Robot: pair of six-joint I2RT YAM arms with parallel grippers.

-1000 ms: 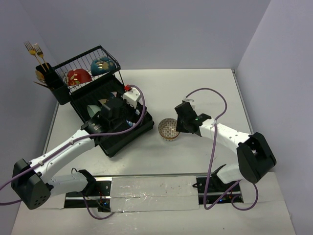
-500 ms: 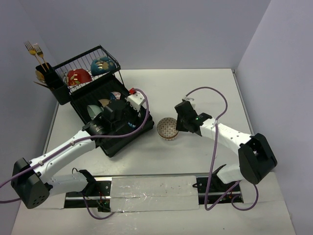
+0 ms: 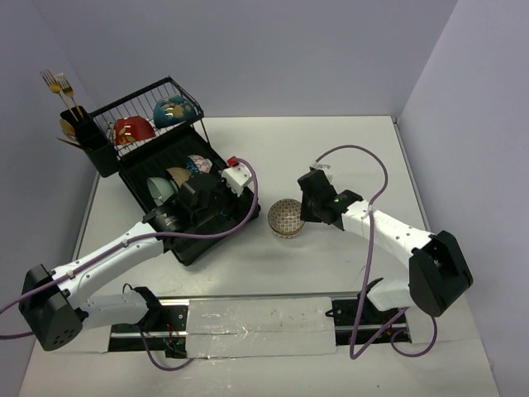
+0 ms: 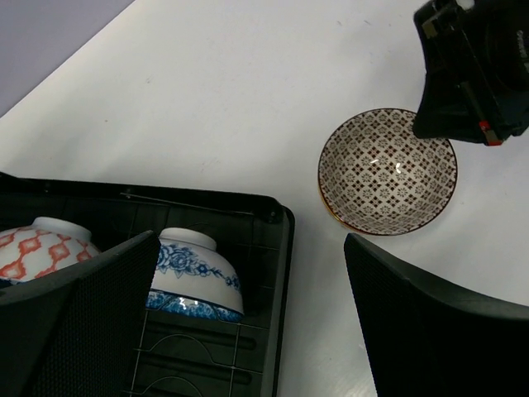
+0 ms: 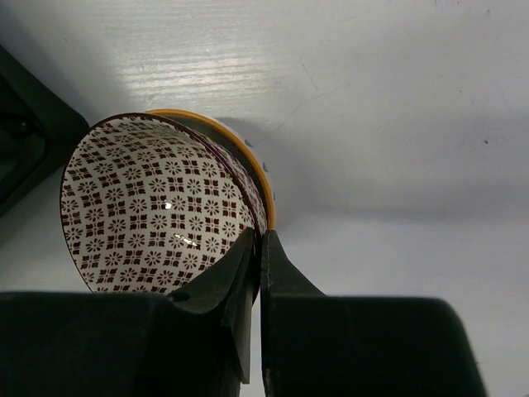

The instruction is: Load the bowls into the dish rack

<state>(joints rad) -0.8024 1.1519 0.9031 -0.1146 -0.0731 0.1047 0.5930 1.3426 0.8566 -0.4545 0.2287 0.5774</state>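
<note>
A brown-patterned bowl [image 3: 285, 217] is held over a second, orange-rimmed bowl on the white table just right of the dish rack [image 3: 197, 245]. My right gripper [image 5: 260, 241] is shut on its near rim, one finger inside and one outside, and the bowl [image 5: 157, 207] is tilted. My left gripper [image 4: 252, 241] is open and empty over the rack's right edge, left of that bowl [image 4: 387, 169]. A blue-patterned bowl [image 4: 194, 277] and an orange-lattice bowl [image 4: 41, 248] lie upside down in the rack's tray. A red bowl [image 3: 132, 130] and a teal-and-gold bowl [image 3: 172, 112] sit in the upper wire basket.
A black utensil cup with gold forks [image 3: 76, 122] stands at the rack's left end. A mint green bowl [image 3: 157, 188] and a cream bowl [image 3: 178, 175] stand in the tray beside the left arm. Purple cables loop over both arms.
My left gripper has moved slightly right, still over the rack's right edge. The right gripper and the brown bowl have hardly moved.
</note>
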